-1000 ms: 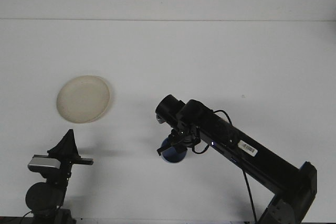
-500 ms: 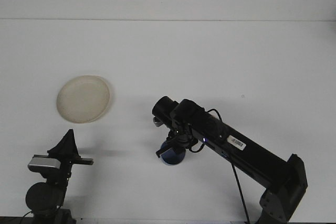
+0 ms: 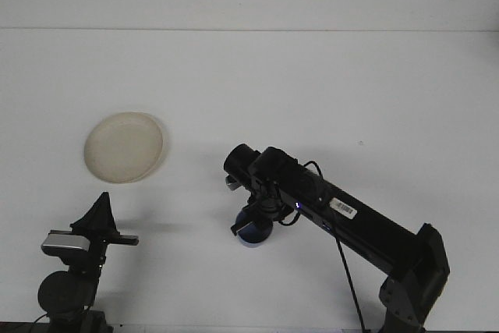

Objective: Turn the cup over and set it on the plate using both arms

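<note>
Right pincer (image 3: 251, 212) over blue cup (image 3: 254, 231) — grip unclear; left pincer (image 3: 100, 210) clenched; plate (image 3: 124, 147) bare.

Plate (image 3: 124, 147) lies left of and behind the cup (image 3: 254, 229).

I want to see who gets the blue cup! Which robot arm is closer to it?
Right. Its end effector is right over the blue cup. The left end effector sits far off, near the table's front-left edge.
</note>
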### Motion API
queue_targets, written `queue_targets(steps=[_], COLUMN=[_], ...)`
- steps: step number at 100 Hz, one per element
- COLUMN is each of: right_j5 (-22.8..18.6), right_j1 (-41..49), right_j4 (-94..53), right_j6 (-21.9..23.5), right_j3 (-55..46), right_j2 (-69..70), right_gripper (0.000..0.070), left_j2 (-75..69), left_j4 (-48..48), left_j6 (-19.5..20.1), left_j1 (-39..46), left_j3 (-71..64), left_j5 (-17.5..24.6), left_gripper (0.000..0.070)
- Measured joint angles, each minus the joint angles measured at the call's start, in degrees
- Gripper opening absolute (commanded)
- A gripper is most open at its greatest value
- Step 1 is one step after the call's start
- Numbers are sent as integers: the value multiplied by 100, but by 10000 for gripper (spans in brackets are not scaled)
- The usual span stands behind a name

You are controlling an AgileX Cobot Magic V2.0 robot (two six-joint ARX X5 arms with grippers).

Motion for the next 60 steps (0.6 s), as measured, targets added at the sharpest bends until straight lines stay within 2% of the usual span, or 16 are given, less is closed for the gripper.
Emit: queue_targets(steps=[5,12,39,60], right_j5=[2,2,-22,-181], right_j1=[-24,-52,-175,-378], right_j4=[0,-2,0,0], right_j6=[2,2,-9,-229], right_j3=[0,17,457,546], right_j2=[2,4,-37,-533], right_gripper=[380,415,416,416], left_j2=[0,0,0,0], left_j4=[0,-2,0,-2], left_j6=[0,0,0,0], left_j1=[0,0,0,0], left_j3=[0,0,0,0], left_j5=[0,0,0,2], left_gripper=[11,11,11,11])
